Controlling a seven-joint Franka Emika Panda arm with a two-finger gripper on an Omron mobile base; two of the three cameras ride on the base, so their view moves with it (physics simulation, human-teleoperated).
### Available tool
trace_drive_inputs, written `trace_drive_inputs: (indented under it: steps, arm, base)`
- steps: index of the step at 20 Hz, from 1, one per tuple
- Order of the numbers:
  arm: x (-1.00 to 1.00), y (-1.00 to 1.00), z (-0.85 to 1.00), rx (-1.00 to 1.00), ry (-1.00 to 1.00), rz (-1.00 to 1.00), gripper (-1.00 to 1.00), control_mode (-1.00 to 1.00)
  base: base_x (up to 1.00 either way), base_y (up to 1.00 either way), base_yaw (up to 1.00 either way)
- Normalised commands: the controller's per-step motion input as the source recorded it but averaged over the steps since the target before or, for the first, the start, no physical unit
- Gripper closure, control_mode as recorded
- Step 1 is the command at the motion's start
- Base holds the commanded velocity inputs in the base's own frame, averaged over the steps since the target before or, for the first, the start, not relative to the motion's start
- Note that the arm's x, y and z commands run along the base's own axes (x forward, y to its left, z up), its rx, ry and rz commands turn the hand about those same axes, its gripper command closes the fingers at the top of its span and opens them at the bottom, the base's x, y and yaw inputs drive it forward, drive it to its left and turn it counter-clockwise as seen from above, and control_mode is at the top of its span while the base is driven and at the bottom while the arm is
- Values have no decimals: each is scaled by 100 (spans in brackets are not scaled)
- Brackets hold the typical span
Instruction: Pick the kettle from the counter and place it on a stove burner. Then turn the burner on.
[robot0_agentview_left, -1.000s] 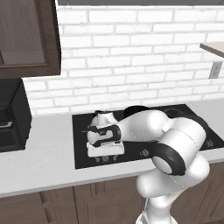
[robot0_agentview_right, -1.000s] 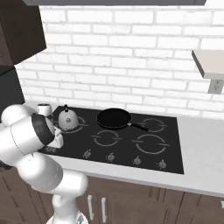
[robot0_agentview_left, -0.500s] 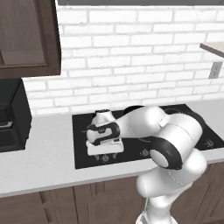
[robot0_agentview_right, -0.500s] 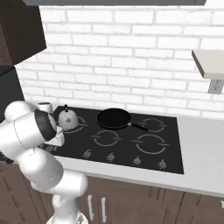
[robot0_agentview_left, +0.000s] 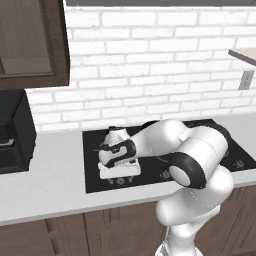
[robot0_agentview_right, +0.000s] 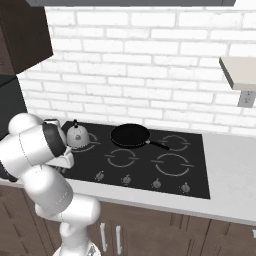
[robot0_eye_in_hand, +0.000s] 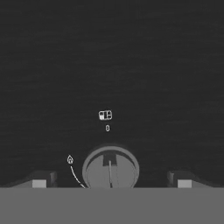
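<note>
The silver kettle (robot0_agentview_right: 77, 136) stands upright on the rear-left burner ring (robot0_agentview_right: 89, 147) of the black cooktop (robot0_agentview_right: 195, 175). In the left base view the kettle (robot0_agentview_left: 115, 134) peeks out behind my arm. My gripper (robot0_agentview_left: 119, 175) hangs low over the cooktop's front left corner, in front of the kettle and apart from it. In the hand view the gripper (robot0_eye_in_hand: 111, 182) is open, its fingertips (robot0_eye_in_hand: 39, 182) on either side of a round grey knob (robot0_eye_in_hand: 110, 169) with nothing gripped between them. A flame mark (robot0_eye_in_hand: 70, 159) and a "0" (robot0_eye_in_hand: 107, 128) sit beside the knob.
A black frying pan (robot0_agentview_right: 131, 135) rests on the cooktop's rear middle, handle to the right. A row of knobs (robot0_agentview_right: 156, 183) lines the front edge. The pale counter (robot0_agentview_left: 45, 187) carries a dark appliance (robot0_agentview_left: 15, 132) at the left. Brick wall behind.
My arm has shifted slightly to the left, with the hand staying low over the front left knob. The gripper stays open and the kettle has not moved.
</note>
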Motion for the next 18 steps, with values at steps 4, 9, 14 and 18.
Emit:
trace_drive_inputs:
  steps: [4,9,14,18]
  arm:
    - [-7,0,-13,0,0,-1,-100,-100]
    - [0,0,-2,0,1,-1,-100,-100]
    - [0,0,0,0,1,0,100,-100]
    - [0,0,0,0,0,0,100,-100]
  base:
    - [0,0,0]
    - [0,0,0]
    - [0,0,0]
    - [0,0,0]
